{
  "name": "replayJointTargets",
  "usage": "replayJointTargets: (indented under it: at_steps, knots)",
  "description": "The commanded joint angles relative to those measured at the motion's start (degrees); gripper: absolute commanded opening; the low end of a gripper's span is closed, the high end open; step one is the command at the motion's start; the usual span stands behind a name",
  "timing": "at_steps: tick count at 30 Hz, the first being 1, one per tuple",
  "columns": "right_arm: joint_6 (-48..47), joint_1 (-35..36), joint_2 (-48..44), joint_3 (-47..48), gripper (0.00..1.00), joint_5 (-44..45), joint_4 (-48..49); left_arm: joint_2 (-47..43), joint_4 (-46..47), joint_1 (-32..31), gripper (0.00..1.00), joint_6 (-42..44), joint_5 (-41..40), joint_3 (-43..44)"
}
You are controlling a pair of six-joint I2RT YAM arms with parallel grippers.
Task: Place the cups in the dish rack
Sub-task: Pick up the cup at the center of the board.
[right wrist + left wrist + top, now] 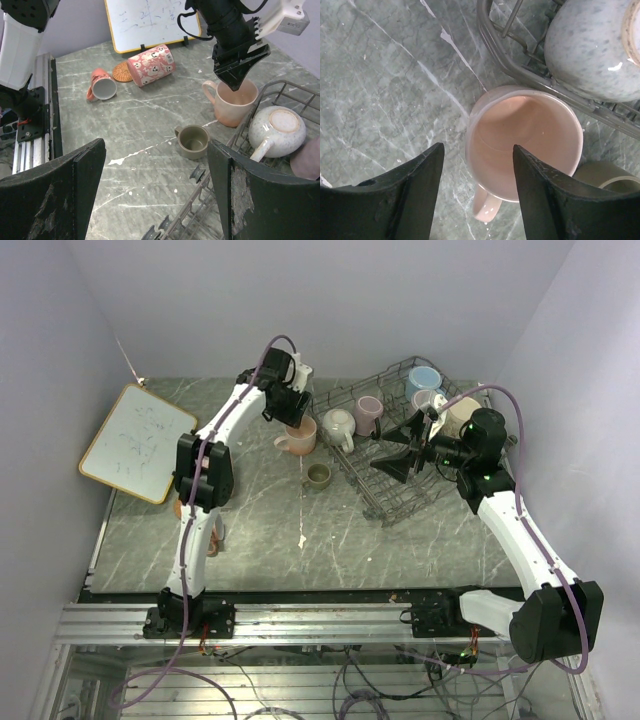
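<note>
Left fingers (400, 200): parted and holding nothing, not closed yet. They straddle the peach mug (525, 135) on its handle side, one tip over the hollow and the other outside the wall.
Why that grip: pinching the wall at the rim looks like the surest hold on an upright mug. The handle points back toward the wrist, out of the way.
Peach mug: stands mouth up on the surface (385, 75), right beside the rack (485, 25) but not in it.
Rack: already carries several mugs. A speckled mug (585, 50) sits bottom up just inside the wire, probably so it drains.
Right fingers (50, 200): spread wide and empty above the rack, turned sideways. I'd guess they hang there to stay clear of the left arm.
Olive mug (194, 140): upright, just beside the peach mug and near the rack. It is close enough to get knocked during a lift.
Floral mug (150, 65), coral mug (102, 89): both on their sides by the coaster (121, 72), below the whiteboard (145, 20). They are well apart from the rack, on the left arm's side.
Next, as I judge it: close on the wall, lift straight up, then turn the mug over the tines.
</note>
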Motion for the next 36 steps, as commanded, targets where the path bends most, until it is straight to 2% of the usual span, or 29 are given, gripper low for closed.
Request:
replayJointTargets:
  at_steps: [1,13,26,29,36]
  knots:
    - [-0.7,-0.2,-0.9,0.3,0.82,-0.2,-0.2,2.9,-2.3,0.1,0.66,0.8,1.8,4.2]
    - [-0.6,-0.3,-0.8,0.1,0.82,-0.3,0.1,5.9,-1.9,0.1,0.51,-0.5,0.6,6.5]
    - [-0.6,-0.2,-1.0,0.1,0.82,-0.5,0.1,7.3,-1.6,0.1,0.4,-1.6,-0.4,8.7]
    - [-0.6,-0.2,-0.9,0.1,0.82,-0.5,0.1,7.4,-1.7,0.1,0.34,-1.6,-0.5,8.9]
    - [-0.6,-0.2,-0.9,0.1,0.82,-0.6,0.0,6.7,-1.6,0.1,0.11,-1.2,-1.0,8.6]
